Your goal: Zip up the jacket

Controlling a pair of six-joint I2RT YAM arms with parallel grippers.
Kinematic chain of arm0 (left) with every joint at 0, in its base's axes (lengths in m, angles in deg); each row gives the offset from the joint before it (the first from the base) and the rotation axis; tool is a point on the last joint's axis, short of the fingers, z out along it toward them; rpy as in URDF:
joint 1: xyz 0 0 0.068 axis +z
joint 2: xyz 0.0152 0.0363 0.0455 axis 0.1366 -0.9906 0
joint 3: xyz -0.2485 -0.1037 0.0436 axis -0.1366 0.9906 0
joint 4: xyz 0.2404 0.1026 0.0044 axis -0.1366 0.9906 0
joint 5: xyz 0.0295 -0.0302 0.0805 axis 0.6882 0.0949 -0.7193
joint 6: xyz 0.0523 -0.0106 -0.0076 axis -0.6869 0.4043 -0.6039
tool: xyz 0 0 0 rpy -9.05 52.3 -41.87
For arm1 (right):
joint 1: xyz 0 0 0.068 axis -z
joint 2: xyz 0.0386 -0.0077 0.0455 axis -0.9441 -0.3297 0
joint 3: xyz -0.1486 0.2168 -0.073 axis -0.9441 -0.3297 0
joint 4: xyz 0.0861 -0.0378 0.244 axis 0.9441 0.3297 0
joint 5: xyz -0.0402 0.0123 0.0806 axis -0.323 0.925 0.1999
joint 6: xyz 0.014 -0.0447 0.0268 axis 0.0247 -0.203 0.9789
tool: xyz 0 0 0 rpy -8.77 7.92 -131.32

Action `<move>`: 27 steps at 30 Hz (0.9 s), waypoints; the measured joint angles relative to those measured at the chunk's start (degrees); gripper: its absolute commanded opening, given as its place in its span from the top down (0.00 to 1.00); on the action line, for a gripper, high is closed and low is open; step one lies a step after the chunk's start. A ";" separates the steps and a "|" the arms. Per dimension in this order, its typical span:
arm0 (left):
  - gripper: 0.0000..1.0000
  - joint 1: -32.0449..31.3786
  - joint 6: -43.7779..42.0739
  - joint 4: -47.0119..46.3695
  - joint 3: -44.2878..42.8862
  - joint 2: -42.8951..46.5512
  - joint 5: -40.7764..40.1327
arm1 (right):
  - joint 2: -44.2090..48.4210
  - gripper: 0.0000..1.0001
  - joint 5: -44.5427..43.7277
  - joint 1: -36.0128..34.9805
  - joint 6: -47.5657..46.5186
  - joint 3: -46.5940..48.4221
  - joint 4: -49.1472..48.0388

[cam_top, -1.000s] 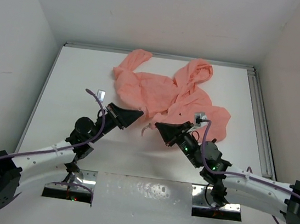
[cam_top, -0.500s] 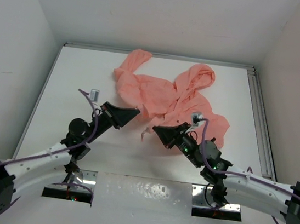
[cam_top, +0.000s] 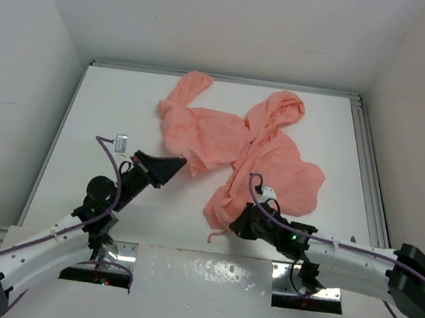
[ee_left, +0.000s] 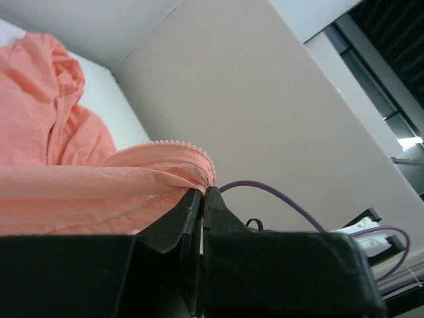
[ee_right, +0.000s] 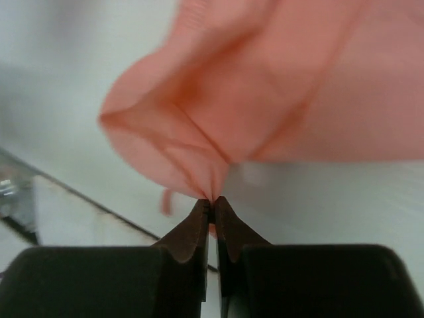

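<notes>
With the left gripper (ee_left: 203, 192) clamped shut on the jacket's (cam_top: 274, 167) toothed edge (ee_left: 179, 144) and the right gripper (ee_right: 212, 201) likewise on its near corner (cam_top: 217, 211), gentle, level tension best aligns both zipper halves.

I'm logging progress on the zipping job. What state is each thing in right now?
jacket: unzipped, front edges apart, rumpled on the table.
left claw: shut on the jacket's toothed zipper edge.
right claw: shut on a bunched corner of the jacket.
</notes>
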 measured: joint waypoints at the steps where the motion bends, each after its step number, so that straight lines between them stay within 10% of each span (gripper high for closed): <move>1: 1.00 0.00 0.00 0.39 0.17 -0.04 0.04 | -1.14 0.78 -0.61 0.00 0.59 0.61 2.73; 5: 1.00 0.00 0.00 1.88 0.28 -0.74 0.46 | -4.02 0.52 -1.88 0.00 1.09 2.16 9.94; 13: 1.00 0.00 -0.11 3.08 0.35 -0.61 0.74 | -0.13 0.49 -0.81 0.00 -6.23 9.70 16.87; 17: 1.00 0.00 -0.63 3.93 0.37 -0.61 0.70 | 1.33 0.94 1.46 0.00 -11.08 11.98 18.36; 21: 1.00 0.00 -1.29 5.03 0.37 -0.63 0.57 | 0.17 1.00 2.60 0.00 -14.64 12.02 21.24; 24: 1.00 0.00 -1.64 5.66 0.37 -0.79 0.59 | -3.06 0.71 3.28 -0.02 -16.76 12.02 22.25; 27: 1.00 0.00 -1.70 5.84 0.37 -1.14 0.57 | -6.21 0.66 4.17 -0.02 -18.78 12.00 22.51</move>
